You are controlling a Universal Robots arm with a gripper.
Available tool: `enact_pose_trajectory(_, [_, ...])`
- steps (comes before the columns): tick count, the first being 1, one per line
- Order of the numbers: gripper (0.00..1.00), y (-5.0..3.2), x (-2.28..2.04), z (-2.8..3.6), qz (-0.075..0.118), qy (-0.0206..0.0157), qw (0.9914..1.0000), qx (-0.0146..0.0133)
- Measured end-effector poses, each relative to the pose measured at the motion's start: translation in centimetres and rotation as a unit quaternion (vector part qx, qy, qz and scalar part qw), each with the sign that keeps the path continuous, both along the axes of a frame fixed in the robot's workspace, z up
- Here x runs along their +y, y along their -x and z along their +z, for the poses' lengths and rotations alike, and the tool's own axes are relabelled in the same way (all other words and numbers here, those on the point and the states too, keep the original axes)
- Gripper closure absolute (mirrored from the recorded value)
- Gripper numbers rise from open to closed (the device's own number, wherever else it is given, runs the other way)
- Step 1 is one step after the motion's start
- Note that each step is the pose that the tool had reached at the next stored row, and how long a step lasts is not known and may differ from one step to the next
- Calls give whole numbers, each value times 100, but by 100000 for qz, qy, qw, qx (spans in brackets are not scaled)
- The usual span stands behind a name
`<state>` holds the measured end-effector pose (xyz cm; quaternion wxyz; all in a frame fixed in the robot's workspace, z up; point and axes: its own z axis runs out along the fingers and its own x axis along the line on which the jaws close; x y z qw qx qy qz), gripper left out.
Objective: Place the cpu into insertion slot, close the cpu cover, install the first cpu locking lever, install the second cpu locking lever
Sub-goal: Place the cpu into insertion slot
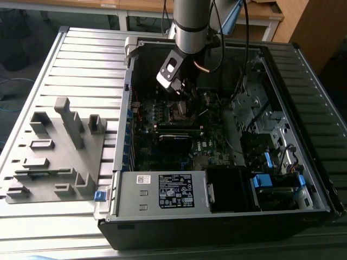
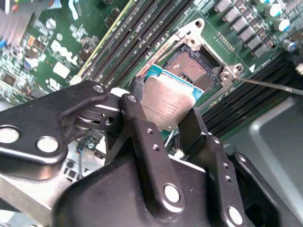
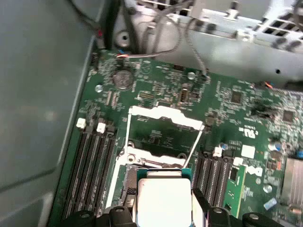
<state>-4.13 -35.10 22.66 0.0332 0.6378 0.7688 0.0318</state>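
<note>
Only the first of the four steps is under way, and none is finished. The computer case (image 1: 162, 234) lies open on the slatted table (image 1: 81, 59). It holds the green circuit board (image 3: 156, 90), a labelled power supply box (image 1: 162, 190) along its near wall and a drive bay on the exterior view's right. The arm reaches into the case, and its end effector (image 1: 180, 91) hangs over the middle of the board.

In the second wrist view the fingers (image 2: 142, 137) are closed to the width of the cpu (image 2: 166, 104) and pinch it by two opposite edges. The chip hangs tilted, just above and a little to one side of the insertion slot (image 2: 191, 66). It does not touch the slot.

The slot itself holds nothing; its dark contact field is bare. The cpu cover (image 3: 163, 116) stands swung up on its hinge at the far side of the slot. A thin locking lever (image 3: 128, 135) runs along the side of the open cover, and I judge it unlatched. So seating the chip, shutting the cover and fastening both levers all remain.
</note>
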Motion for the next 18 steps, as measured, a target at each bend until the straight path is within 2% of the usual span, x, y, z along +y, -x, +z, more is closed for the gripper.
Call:
enact_pose_trajectory(12, [46,-5,3,25,-998,-10,99995,3])
enact_pose_trajectory(15, [46,-5,2,25,-3502,-5,99939,10])
enact_pose_trajectory(18, [46,-4,2,25,-5974,-7,99821,11])
